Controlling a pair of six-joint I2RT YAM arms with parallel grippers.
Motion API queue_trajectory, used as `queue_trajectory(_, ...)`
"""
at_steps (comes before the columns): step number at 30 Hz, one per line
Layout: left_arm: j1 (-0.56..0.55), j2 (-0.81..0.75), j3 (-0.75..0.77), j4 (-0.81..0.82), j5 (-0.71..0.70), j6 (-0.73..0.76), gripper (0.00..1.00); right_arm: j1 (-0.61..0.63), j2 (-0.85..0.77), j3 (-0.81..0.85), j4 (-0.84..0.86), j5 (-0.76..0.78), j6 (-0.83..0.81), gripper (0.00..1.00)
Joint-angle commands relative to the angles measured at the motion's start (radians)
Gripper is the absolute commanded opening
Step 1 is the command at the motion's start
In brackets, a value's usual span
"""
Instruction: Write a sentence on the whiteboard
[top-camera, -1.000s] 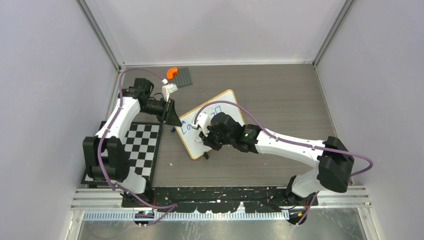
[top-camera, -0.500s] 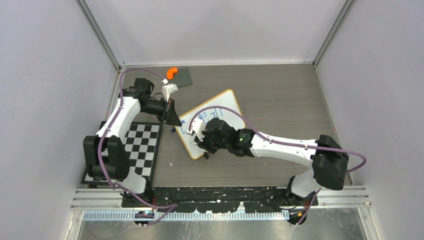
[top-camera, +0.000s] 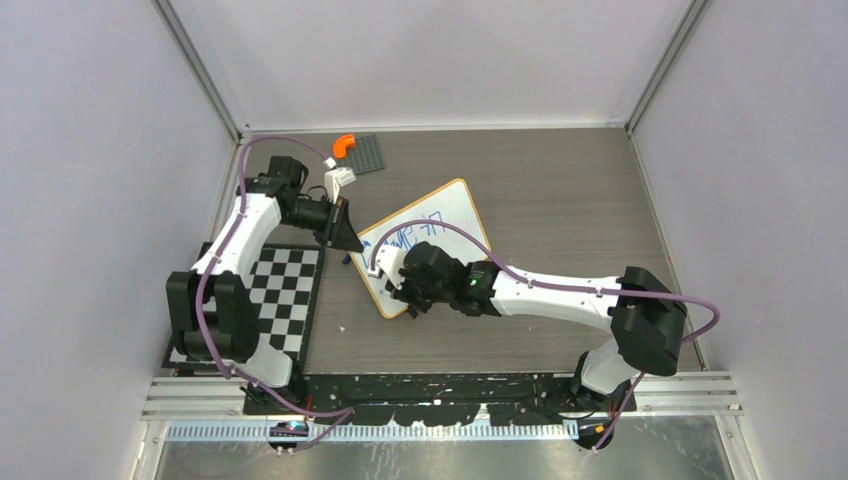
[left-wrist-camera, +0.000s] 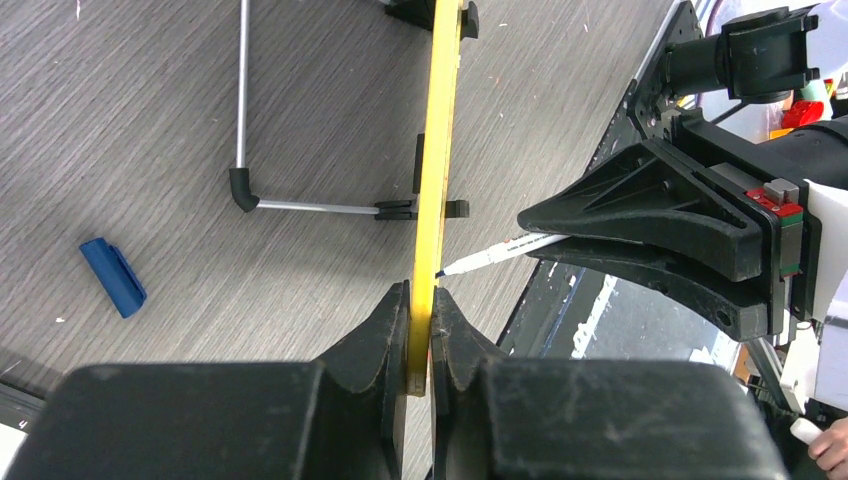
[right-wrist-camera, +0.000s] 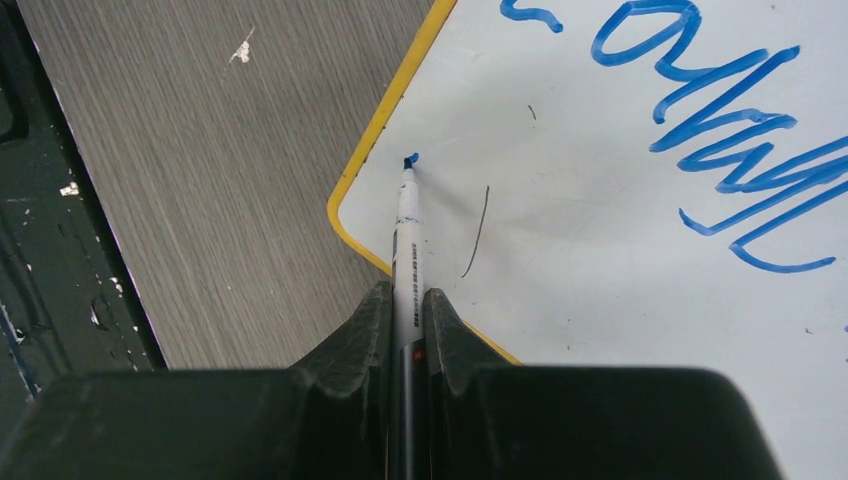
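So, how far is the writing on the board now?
Done: blue writing crosses the board. In hand: the left fingers clamp its edge, the right fingers hold the marker, tip on a bare corner. Left: probably a second line, barely started.

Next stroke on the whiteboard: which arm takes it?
Right. The right fingers grip the marker, its tip on the whiteboard near a corner. The left fingers are clamped on the board's yellow edge, probably steadying it.
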Motion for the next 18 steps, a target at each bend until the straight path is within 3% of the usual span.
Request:
queue_trajectory(1, 0.003, 0.003, 0.006, 0.021, -0.011, 0.008, 0.05, 0.002, -0.007, 0.034, 0.018, 0.082, -0.023, 0.0)
queue_trajectory(18, 0.003, -0.002, 0.006, 0.017, -0.009, 0.007, 0.0, -0.032, -0.049, 0.048, -0.009, 0.122, -0.044, 0.0)
